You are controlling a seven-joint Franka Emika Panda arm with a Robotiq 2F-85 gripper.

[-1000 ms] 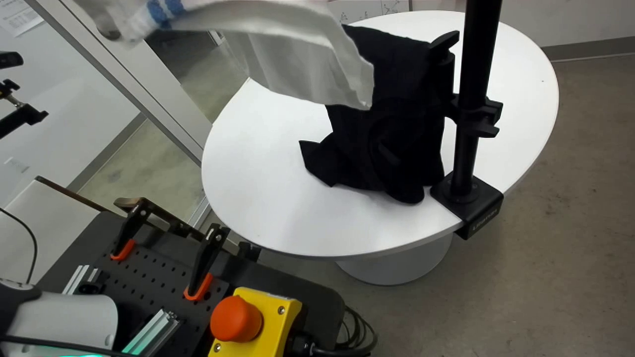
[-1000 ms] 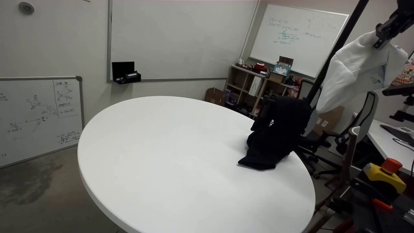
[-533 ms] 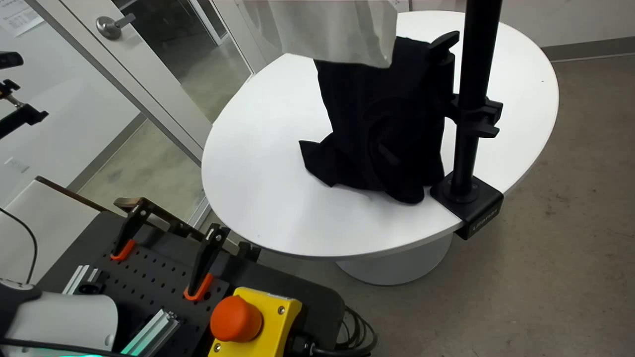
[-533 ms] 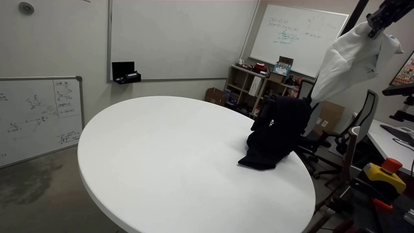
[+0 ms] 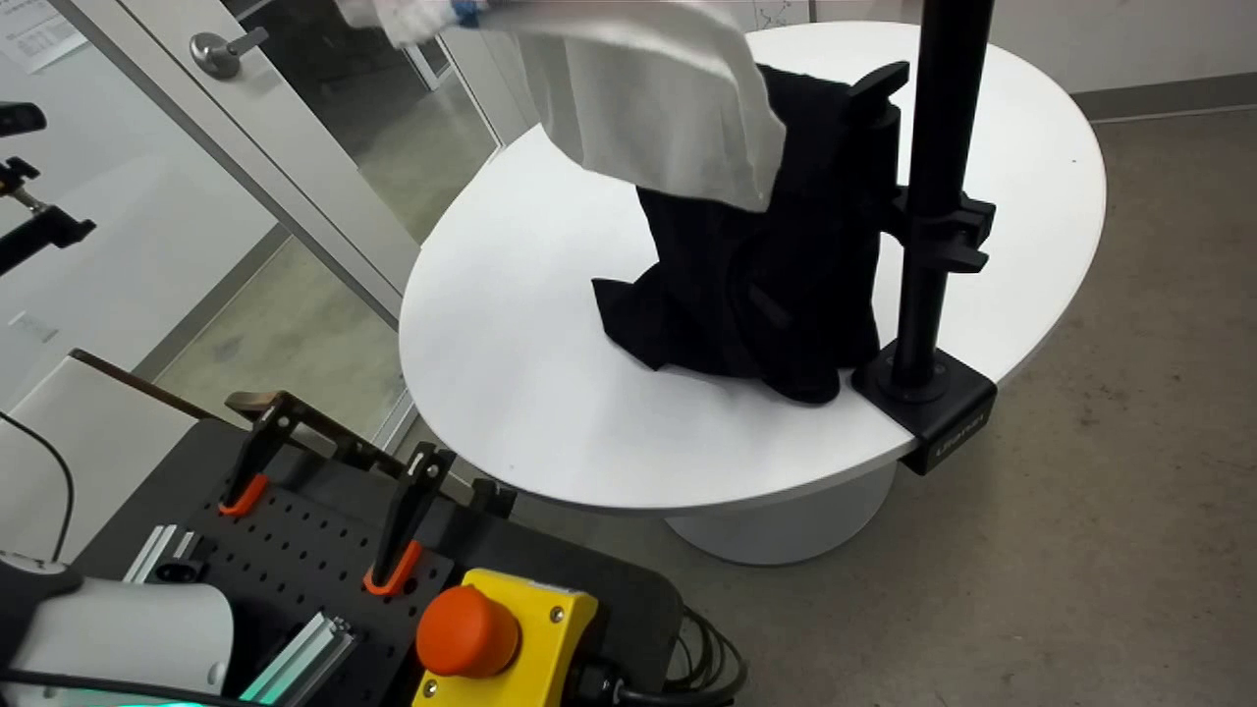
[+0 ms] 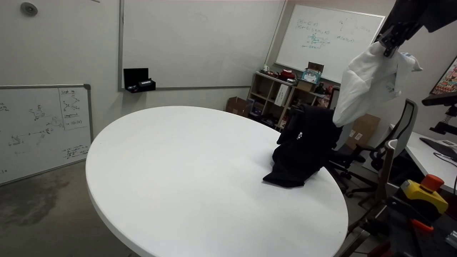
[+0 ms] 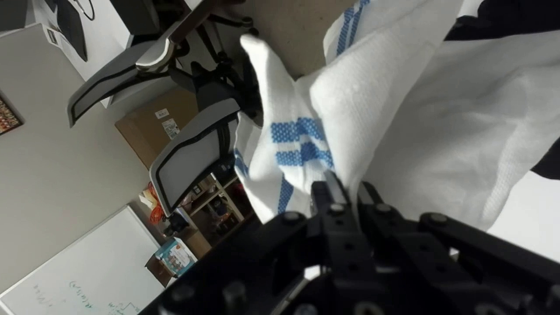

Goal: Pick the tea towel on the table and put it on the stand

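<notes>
The tea towel is white with blue stripes. It hangs from my gripper in both exterior views (image 5: 658,118) (image 6: 364,85) and fills much of the wrist view (image 7: 463,127). My gripper (image 6: 389,53) is shut on a fold of it, as the wrist view also shows (image 7: 348,190); the gripper is outside the frame in an exterior view. The stand is a black pole (image 5: 918,295) clamped to the table edge, with a side arm. The towel's lower end overlaps the black cloth (image 5: 766,265) (image 6: 303,150) by the pole; I cannot tell whether they touch.
The black cloth is draped in a heap beside the pole, with its lower end on the round white table (image 5: 511,393) (image 6: 200,178). A yellow box with a red button (image 5: 506,638) sits on a dark bench with clamps (image 5: 403,520). Office chairs (image 7: 192,153) stand behind.
The towel, still in my gripper, first rose, then came down again. In an exterior view it and the gripper have shifted left, closer over the black cloth. The cloth and pole have not moved.
</notes>
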